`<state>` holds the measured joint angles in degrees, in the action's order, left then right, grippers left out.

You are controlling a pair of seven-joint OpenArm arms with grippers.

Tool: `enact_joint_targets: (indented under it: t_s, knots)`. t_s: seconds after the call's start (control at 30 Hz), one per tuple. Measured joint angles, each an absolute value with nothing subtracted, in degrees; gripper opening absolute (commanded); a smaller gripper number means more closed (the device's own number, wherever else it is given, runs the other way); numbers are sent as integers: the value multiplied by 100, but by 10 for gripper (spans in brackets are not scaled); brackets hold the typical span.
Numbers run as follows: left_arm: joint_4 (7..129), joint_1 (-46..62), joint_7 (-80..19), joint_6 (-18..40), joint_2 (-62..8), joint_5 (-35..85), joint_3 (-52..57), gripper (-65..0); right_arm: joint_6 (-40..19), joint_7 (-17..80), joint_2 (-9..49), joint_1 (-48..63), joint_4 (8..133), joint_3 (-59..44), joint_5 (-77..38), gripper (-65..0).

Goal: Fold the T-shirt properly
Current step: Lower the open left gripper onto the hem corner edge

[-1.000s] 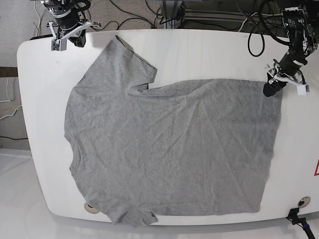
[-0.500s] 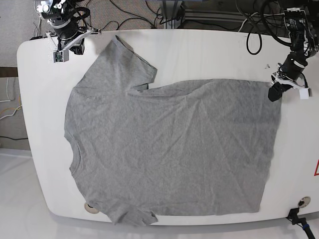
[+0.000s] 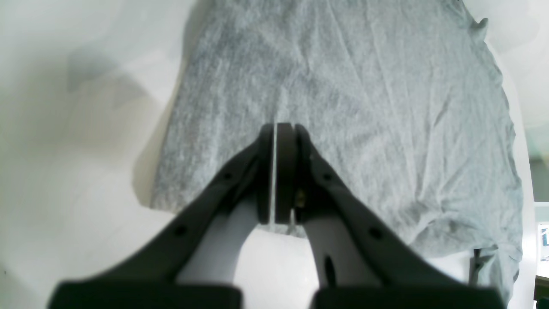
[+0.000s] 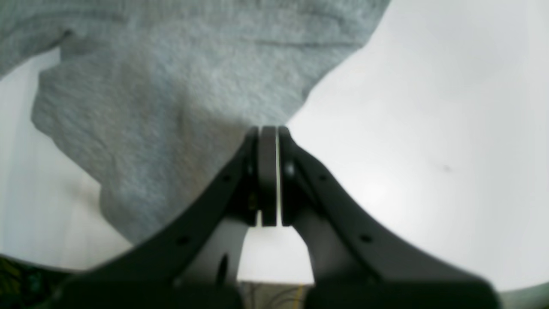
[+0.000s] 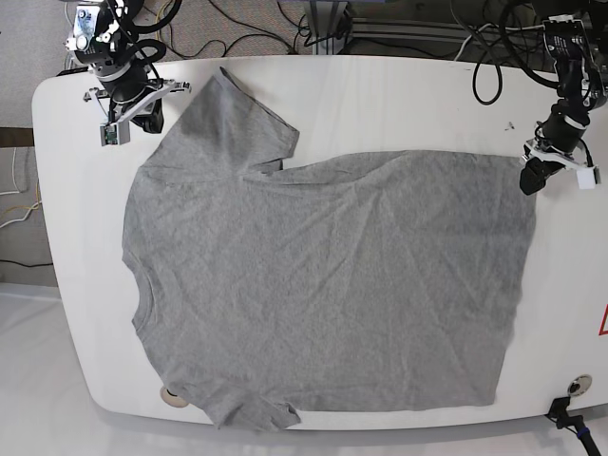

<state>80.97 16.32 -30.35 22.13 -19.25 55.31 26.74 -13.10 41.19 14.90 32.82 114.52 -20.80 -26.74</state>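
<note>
The grey T-shirt (image 5: 323, 285) lies spread flat and wrinkled on the white table (image 5: 399, 104), neck toward the left and hem toward the right. My left gripper (image 5: 530, 179) is shut at the hem's far right corner. In the left wrist view its pads (image 3: 285, 141) meet over the cloth (image 3: 364, 86) with a thin bright slit between them and no fold pinched. My right gripper (image 5: 148, 118) is shut beside the far left sleeve. In the right wrist view its tips (image 4: 268, 128) sit at the sleeve's (image 4: 171, 86) edge, holding nothing.
Cables and equipment (image 5: 323, 28) lie behind the table's far edge. Two round holes (image 5: 171, 396) (image 5: 578, 385) sit near the front edge. The shirt's near sleeve hangs at the front rim. Bare table (image 4: 429, 128) shows to the left of the right gripper.
The left gripper has shut and slid slightly right, to the hem corner's edge. The right arm has come toward the front, beside the far sleeve. The shirt has not moved.
</note>
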Motion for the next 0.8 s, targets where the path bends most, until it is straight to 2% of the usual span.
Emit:
enact_joint_targets:
  t_s: [0.27,0.4,0.8]
  knots:
    - [8130,1649,-3079,2257,-1944,5529,2674,-650,-1431,4377,1481,2952,11083,-2150,-2792,-650]
    - [8134,1721,-3317,2303,-2021,5533,2672,-566,-1466,4486,1490,2969,11098,-2176,-2790,-650]
    - [8038,1852,-3774,2408,-2292,5577,2663,-512,-1549,4571,1485,3085,11181,-2403,-2829,-650]
